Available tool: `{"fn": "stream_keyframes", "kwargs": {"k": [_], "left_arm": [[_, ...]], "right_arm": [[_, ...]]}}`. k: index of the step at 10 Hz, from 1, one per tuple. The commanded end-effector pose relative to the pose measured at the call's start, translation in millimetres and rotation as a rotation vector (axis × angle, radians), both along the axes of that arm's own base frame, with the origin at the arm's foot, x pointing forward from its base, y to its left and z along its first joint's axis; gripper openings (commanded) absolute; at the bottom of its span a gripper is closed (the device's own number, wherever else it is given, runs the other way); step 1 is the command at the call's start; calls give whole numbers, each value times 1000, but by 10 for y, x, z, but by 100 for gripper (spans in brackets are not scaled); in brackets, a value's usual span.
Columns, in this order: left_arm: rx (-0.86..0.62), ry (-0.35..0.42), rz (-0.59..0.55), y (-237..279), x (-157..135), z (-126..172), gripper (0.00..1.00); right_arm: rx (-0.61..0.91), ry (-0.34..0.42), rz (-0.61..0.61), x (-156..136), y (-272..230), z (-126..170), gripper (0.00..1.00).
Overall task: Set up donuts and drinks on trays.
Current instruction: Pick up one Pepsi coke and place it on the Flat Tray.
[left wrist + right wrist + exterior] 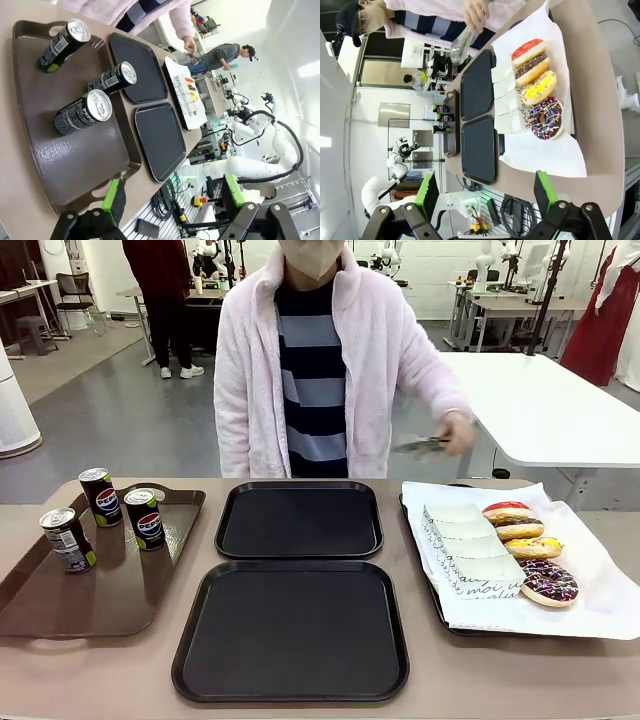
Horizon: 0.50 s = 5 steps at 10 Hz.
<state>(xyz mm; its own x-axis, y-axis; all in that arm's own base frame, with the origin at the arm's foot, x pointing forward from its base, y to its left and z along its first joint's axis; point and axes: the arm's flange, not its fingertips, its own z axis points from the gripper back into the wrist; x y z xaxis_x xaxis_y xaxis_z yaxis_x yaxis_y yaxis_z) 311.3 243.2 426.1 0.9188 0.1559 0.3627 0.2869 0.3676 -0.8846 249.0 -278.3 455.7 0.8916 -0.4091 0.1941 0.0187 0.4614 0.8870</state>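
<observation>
Donuts (533,547) wear red, chocolate, yellow and sprinkled icing on white paper (600,595).

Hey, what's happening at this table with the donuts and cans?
A snack setup is about to start. The two black trays in the middle have nothing on them. Three Pepsi cans stand on the brown tray at the left, and four donuts lie on the paper-lined tray at the right. The person across the table holds tongs in one hand, out on the donut side. The robot's left claw and right claw are both open, holding nothing.
</observation>
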Motion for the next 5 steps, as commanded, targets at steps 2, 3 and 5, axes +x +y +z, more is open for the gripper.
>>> {"fn": "stream_keyframes", "kwargs": {"k": [2,3,5], "left_arm": [[-15,-17,4,0,-5,0,100],[-15,-17,4,0,-5,0,100],[-15,-17,4,0,-5,0,100]], "right_arm": [[14,-17,3,5,-11,-10,100],[14,-17,3,5,-11,-10,100],[14,-17,3,5,-11,-10,100]]}}
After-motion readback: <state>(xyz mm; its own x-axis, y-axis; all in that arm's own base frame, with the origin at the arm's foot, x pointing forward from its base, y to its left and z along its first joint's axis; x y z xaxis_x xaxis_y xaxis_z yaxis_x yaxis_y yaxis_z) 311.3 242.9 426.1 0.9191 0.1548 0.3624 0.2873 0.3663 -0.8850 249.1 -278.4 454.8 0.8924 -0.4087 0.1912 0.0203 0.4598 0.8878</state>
